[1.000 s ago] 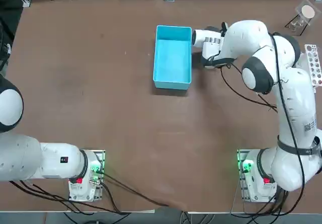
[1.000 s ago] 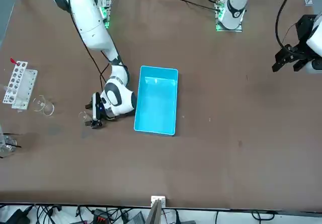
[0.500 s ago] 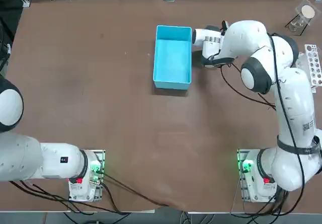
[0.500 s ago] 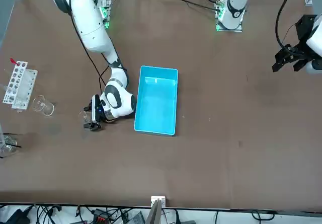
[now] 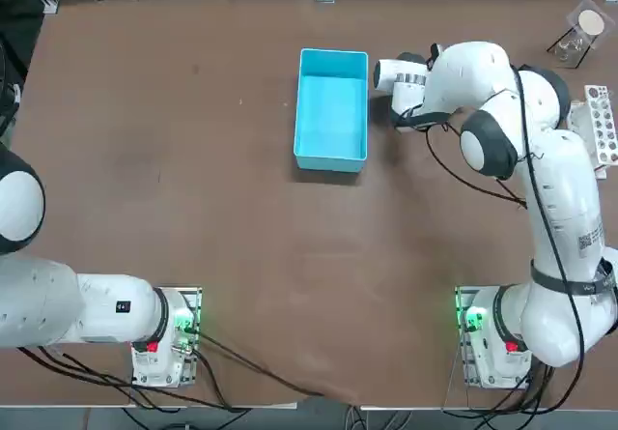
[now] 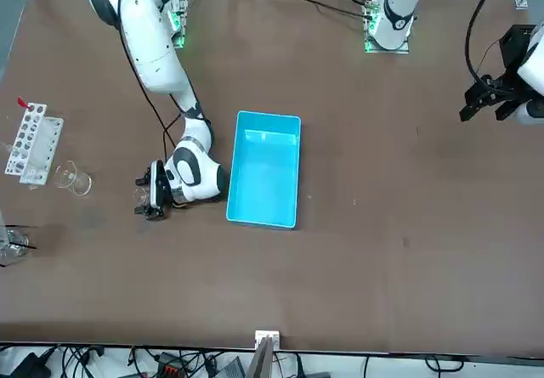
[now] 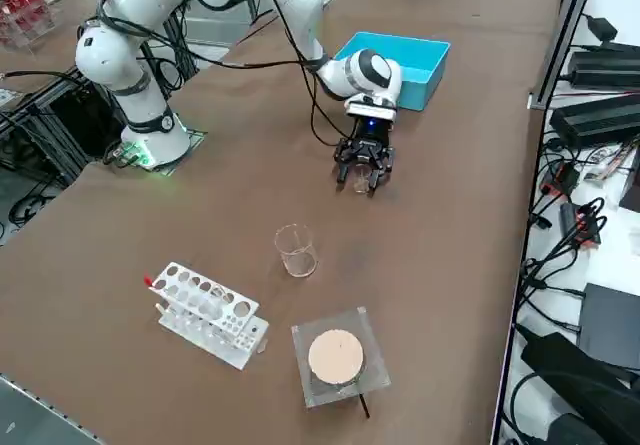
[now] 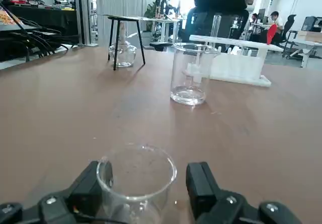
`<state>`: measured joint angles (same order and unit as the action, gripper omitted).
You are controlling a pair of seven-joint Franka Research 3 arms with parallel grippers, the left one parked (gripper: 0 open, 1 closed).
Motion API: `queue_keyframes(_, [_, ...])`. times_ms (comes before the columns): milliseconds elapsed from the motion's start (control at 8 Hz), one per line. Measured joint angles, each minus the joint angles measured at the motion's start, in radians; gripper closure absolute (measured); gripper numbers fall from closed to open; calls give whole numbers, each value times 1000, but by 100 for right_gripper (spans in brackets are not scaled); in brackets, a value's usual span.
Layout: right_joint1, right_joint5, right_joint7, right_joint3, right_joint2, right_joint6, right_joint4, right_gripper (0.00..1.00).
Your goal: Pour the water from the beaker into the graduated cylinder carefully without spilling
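Right gripper (image 8: 143, 196) is down at the table beside the blue bin (image 6: 265, 168), its pads (image 8: 90, 191) straddling the beaker (image 8: 136, 178). One pad looks against the glass, the other shows a gap, so it is open around the beaker, not clamped. The cylinder (image 8: 192, 74) stands farther out from the bin, past the beaker, near the white rack (image 7: 205, 313).

That beaker looks light, thin and slick: brittle glass, so a gentle squeeze on the wall below the rim seems safest, kept level for the water.

Against a second ago, the hand sits a little farther from the bin and the fingers have narrowed.
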<state>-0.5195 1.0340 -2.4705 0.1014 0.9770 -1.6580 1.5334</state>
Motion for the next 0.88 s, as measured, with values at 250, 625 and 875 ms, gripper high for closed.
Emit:
queue_keyframes(250, [-1,0,-1,0,2,1,-1,28])
queue_keyframes(625, [-7,0,-1,0,2,1,-3,35])
queue_keyframes(875, [-10,0,-1,-1,-1,3,-10,39])
